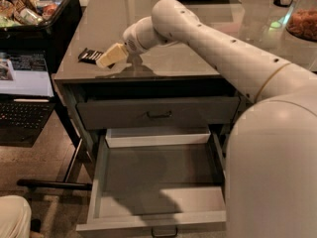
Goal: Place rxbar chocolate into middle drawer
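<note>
The rxbar chocolate point(90, 56), black wrapper with white stripes, lies flat on the grey counter point(168, 66) near its front left corner. My gripper point(110, 56) hangs just above the counter at the bar's right end and covers part of it. The arm reaches in from the right across the counter. The middle drawer point(156, 222) stands pulled wide open below the counter, its grey floor bare, with a small dark handle on its front edge. The white bowl is hidden behind the arm.
The top drawer point(158, 114) above the open one is closed. A black bin of snacks point(29, 14) and a laptop point(25, 90) sit at the left. A jar with orange contents point(303, 24) stands at the far right. A black bar point(47, 184) lies on the floor.
</note>
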